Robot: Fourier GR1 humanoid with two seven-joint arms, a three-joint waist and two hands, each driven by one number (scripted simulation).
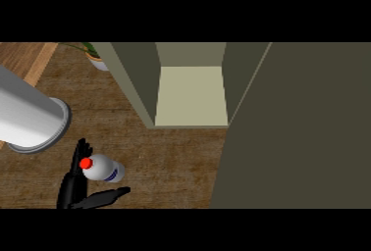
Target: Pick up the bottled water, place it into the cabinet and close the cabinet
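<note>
The bottled water (106, 169) is white with a red cap and a blue band, and it stands on the brown counter at the lower left. My left hand (72, 182) is right beside it. Its straight fingers run along the bottle's left side, and its thumb reaches out below the bottle to the right. The hand is open and not curled round the bottle. The cabinet (190, 95) stands further back, its pale inside showing. Its dark door (297, 127) is swung open and fills the right side. My right hand does not show.
A wide grey cylinder (27, 115) slants in from the left edge, close to the view. A potted plant (94, 56) stands at the back left of the cabinet. A strip of lighter wood (29, 59) runs along the far left.
</note>
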